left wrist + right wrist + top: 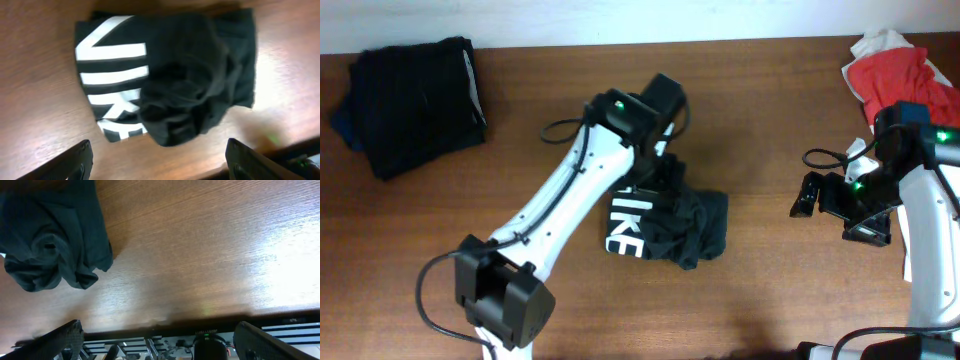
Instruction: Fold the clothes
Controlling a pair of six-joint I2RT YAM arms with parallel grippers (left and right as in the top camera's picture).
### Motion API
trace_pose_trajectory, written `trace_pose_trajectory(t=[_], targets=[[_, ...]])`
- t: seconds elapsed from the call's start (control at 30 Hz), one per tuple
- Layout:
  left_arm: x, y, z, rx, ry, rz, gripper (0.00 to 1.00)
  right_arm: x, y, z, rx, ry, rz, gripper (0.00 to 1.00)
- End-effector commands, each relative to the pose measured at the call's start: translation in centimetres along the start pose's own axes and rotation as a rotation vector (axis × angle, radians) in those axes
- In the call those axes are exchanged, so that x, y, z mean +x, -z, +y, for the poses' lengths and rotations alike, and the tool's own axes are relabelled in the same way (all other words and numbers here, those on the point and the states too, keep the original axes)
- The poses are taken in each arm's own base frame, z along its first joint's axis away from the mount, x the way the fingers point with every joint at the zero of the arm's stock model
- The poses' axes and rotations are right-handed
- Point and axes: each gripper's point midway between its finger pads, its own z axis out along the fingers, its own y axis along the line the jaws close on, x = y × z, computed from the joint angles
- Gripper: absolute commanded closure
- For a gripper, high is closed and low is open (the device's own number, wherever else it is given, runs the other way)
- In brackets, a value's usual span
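Overhead: black T-shirt [665, 225], half-folded, middle of table [770, 110], bunched on top; left claw [160, 162] apart above it; right claw [160, 340] apart, well clear. Risk: pinching the bunched cloth likely drags fold open.

Black T-shirt [700, 225] — white lettering [623, 222]; seemingly red-and-white garment [895, 75]

view: left wrist | black T-shirt [195, 75] bunched in a crumpled heap, flat part at left showing white NIKE lettering [112, 75] | lies on brown wooden table [35, 100] | left gripper [160, 162] jaws spread wide at the lower corners, clear of the cloth
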Motion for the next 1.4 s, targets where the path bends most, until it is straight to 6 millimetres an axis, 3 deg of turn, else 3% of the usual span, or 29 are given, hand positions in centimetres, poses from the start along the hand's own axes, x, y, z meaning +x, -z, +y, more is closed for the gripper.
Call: trace_pose_trajectory(t=[0.0,0.1,0.3,0.37,0.4,0.43,0.47,0.5,0.67,0.7,0.73,0.83,0.93,0.97,1.07,1.1,1.13,1.2,1.27,1.3,1.37], targets=[[1.0,-4.0,-1.4,0.152,-0.036,0.065,0.16,-0.2,0.5,0.3,-0.006,0.025,-0.030,0.01],[0.4,-6.4,-3.7,0.282,-0.058,0.033,0.17,-0.2,0.5,0.3,-0.006,0.026,-0.033,0.01],[0.5,-9.9,-4.9,0.287,-0.040,0.068,0.25,-0.2,0.5,0.3,-0.006,0.025,-0.032,0.01],[0.6,-10.7,-5.7,0.300,-0.054,0.077,0.37,-0.2,0.5,0.3,-0.006,0.026,-0.033,0.01],[0.4,-10.8,-6.5,0.317,-0.073,0.062,0.51,-0.2,0.5,0.3,-0.006,0.025,-0.033,0.01],[0.2,-10.8,-6.9,0.324,-0.085,0.048,0.66,-0.2,0.5,0.3,-0.006,0.025,-0.033,0.01],[-0.3,-10.7,-7.5,0.336,-0.099,0.022,0.95,-0.2,0.5,0.3,-0.006,0.026,-0.033,0.01],[-1.0,-10.6,-7.9,0.348,-0.108,-0.009,0.99,-0.2,0.5,0.3,-0.006,0.026,-0.032,0.01],[-3.2,-10.5,-9.8,0.398,-0.110,-0.107,0.99,-0.1,0.5,0.3,-0.005,0.028,-0.028,0.01],[-3.3,-10.9,-10.4,0.406,-0.125,-0.115,0.98,-0.1,0.5,0.3,-0.005,0.028,-0.028,0.01],[-3.4,-11.5,-11.3,0.416,-0.145,-0.126,0.72,0.0,0.5,0.3,-0.005,0.027,-0.025,0.01],[-3.1,-11.8,-13.8,0.444,-0.203,-0.154,0.42,0.0,0.5,0.3,-0.005,0.026,-0.022,0.01],[-3.2,-8.8,-15.8,0.456,-0.253,-0.162,0.15,0.1,0.5,0.3,-0.004,0.027,-0.021,0.01],[-3.1,-6.9,-15.7,0.433,-0.252,-0.141,0.13,0.1,0.5,0.3,-0.004,0.026,-0.022,0.01],[-4.3,-2.2,-11.8,0.340,-0.201,-0.132,0.13,0.0,0.5,0.1,0.005,0.026,-0.023,0.01],[-4.8,-1.0,-9.6,0.276,-0.165,-0.143,0.13,-0.1,0.5,-0.1,0.019,0.026,-0.027,0.01],[-4.7,0.2,-5.9,0.183,-0.102,-0.131,0.01,-0.3,0.5,-0.3,0.028,0.028,-0.038,0.01],[-3.4,1.0,0.5,0.072,0.026,-0.041,0.01,-1.4,0.6,-0.1,0.022,0.032,-0.082,0.01],[-1.7,1.2,4.4,0.034,0.076,0.058,0.01,-2.8,0.8,0.1,0.014,0.020,-0.138,0.01],[-0.6,1.2,5.1,0.040,0.052,0.109,0.01,-3.6,0.9,0.2,0.009,0.029,-0.172,0.01],[1.1,0.7,3.3,0.146,-0.049,0.180,0.01,-4.3,1.0,0.4,0.006,0.035,-0.199,0.01]])
